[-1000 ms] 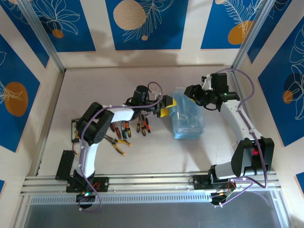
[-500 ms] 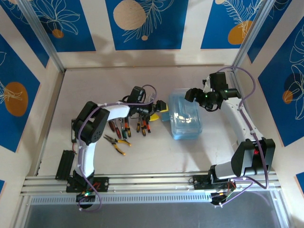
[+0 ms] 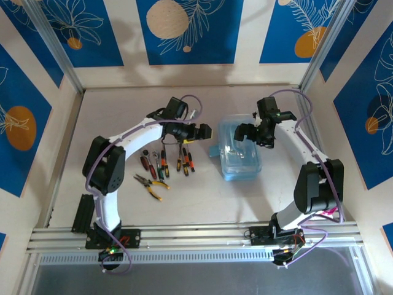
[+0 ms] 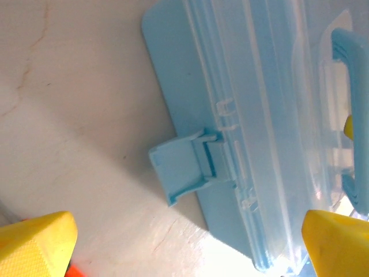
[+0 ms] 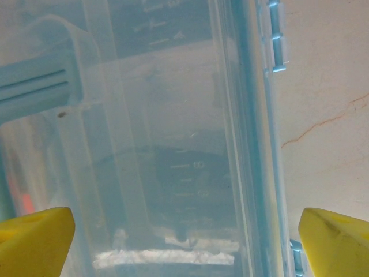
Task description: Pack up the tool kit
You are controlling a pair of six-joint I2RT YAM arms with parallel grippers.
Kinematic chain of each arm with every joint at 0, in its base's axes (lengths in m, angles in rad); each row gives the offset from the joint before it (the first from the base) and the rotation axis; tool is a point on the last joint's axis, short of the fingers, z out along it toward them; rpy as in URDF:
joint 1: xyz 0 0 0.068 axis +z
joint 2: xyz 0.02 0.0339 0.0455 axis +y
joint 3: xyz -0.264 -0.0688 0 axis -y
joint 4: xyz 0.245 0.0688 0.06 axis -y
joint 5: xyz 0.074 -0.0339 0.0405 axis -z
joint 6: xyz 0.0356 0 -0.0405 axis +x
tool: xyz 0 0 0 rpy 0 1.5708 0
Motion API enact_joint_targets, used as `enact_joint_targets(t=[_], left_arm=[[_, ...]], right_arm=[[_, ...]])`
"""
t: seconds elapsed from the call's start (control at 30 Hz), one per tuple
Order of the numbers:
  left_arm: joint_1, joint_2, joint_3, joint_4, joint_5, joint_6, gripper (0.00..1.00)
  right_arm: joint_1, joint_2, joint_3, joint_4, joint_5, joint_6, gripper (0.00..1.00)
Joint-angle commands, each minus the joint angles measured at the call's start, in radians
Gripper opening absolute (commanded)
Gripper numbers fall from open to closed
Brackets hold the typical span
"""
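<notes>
The translucent light-blue case [image 3: 241, 149] lies shut in the middle of the table, its side latch [image 4: 185, 166] sticking out to the left. My left gripper [image 3: 204, 131] hovers just left of the case, open, with its yellow fingertips [image 4: 36, 241] spread wide and nothing between them. My right gripper [image 3: 245, 131] hangs open over the case's clear lid [image 5: 173, 144], holding nothing. Several red- and orange-handled screwdrivers [image 3: 166, 163] lie left of the case. The pliers [image 3: 150, 182] lie in front of them.
A black block [image 3: 83, 212] sits by the left arm's base and a small dark fixture [image 3: 96, 167] lies at the table's left edge. Patterned blue walls close in the table at the back and sides. The case handle [image 4: 351, 104] is on the lid.
My left gripper has drawn back leftward from the case's left side. My right gripper has moved toward the front and down over the lid. The case looks slightly shifted.
</notes>
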Motion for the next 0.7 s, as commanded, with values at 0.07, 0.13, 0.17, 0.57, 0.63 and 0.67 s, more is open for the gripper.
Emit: enact_joint_targets(t=[0.07,0.13,0.17,0.57,0.63,0.67], left_arm=[[0.010,-0.040,-0.006,-0.098,-0.055,0.057,1.00],[0.011,-0.043,-0.012,-0.097,-0.056,0.054,1.00],[0.010,-0.043,-0.014,-0.096,-0.056,0.053,1.00],[0.012,-0.036,0.016,-0.115,-0.056,0.063,1.00],[0.012,-0.034,0.025,-0.117,-0.053,0.065,1.00],[0.011,-0.033,0.030,-0.117,-0.048,0.066,1.00]], right_arm=[[0.015,0.050,0.022,-0.005,0.026,-0.026,0.94],[0.017,0.057,0.020,-0.001,0.030,-0.028,0.89],[0.017,0.056,0.016,0.003,0.027,-0.026,0.86],[-0.076,-0.071,-0.084,0.153,-0.253,-0.036,0.56],[-0.112,-0.102,-0.126,0.207,-0.345,-0.029,0.56],[-0.129,-0.114,-0.144,0.233,-0.390,-0.025,0.56]])
